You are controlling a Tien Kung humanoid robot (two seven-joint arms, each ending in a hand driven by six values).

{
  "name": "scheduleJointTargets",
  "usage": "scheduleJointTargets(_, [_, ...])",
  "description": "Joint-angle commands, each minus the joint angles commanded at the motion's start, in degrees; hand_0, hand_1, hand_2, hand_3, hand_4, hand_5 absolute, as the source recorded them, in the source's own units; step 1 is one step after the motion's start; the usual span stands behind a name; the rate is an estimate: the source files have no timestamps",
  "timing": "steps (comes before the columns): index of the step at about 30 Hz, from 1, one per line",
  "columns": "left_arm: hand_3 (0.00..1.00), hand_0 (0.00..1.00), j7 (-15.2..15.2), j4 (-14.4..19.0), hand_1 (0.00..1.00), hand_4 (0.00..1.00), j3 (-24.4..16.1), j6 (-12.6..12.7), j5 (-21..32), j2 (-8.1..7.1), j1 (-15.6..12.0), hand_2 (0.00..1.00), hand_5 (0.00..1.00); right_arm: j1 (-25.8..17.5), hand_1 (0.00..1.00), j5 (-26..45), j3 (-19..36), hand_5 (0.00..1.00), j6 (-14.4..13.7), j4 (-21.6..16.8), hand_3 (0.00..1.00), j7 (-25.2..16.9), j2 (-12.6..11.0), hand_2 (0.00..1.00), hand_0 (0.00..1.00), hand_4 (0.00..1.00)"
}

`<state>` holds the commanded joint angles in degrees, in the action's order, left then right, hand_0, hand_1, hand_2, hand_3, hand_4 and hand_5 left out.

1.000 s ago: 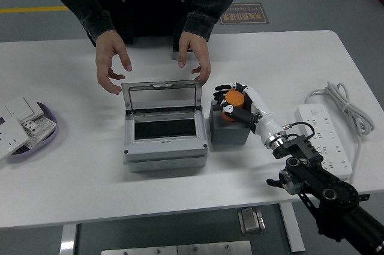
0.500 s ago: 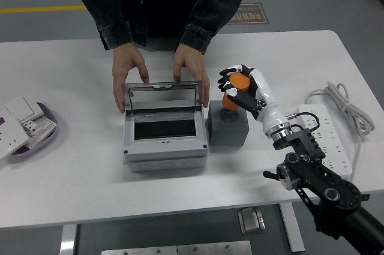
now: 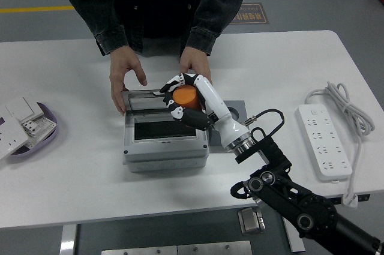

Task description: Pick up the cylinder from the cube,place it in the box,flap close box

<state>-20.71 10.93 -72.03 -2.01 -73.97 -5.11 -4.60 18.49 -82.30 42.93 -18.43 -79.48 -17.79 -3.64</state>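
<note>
My right hand is shut on the orange cylinder and holds it over the open grey box, in front of its raised lid. The dark grey cube with a round hole on top stands right of the box, mostly hidden behind my right forearm. A person at the far side holds the lid's back edge with both hands: one hand at the lid's left corner, the other hand behind my right hand. My left arm is out of view.
A white power strip with its coiled cable lies at the right. A purple dish with white switch parts sits at the left edge. The table's near edge runs along the bottom.
My right hand has carried the orange cylinder left from above the cube to over the open box. The person's hands stay on the lid's back edge.
</note>
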Motion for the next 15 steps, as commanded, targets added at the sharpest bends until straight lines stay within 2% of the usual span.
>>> scheduleJointTargets(4, [0.631, 0.612, -0.1, 0.0, 0.62, 0.695, -0.2, 0.0, -0.4, 0.04, 0.0, 0.584, 0.199, 1.6, 0.187, -3.2, -4.1, 0.002, -1.8, 1.1, 0.213, 0.8, 0.5, 0.227, 0.033, 0.002])
scheduleJointTargets(8, [0.631, 0.612, -0.2, 0.0, 0.619, 0.694, -0.4, 0.1, -0.7, -0.06, 0.0, 0.585, 0.199, 3.0, 0.166, -6.8, -6.8, 0.002, -2.4, 2.6, 0.207, 2.4, 0.5, 0.222, 0.008, 0.002])
scheduleJointTargets(15, [0.63, 0.612, -0.1, 0.0, 0.619, 0.693, -0.3, 0.1, -0.5, -0.05, 0.0, 0.584, 0.2, 4.5, 0.158, -14.0, -7.5, 0.002, -2.2, 6.6, 0.198, 5.6, 1.1, 0.215, 0.002, 0.002])
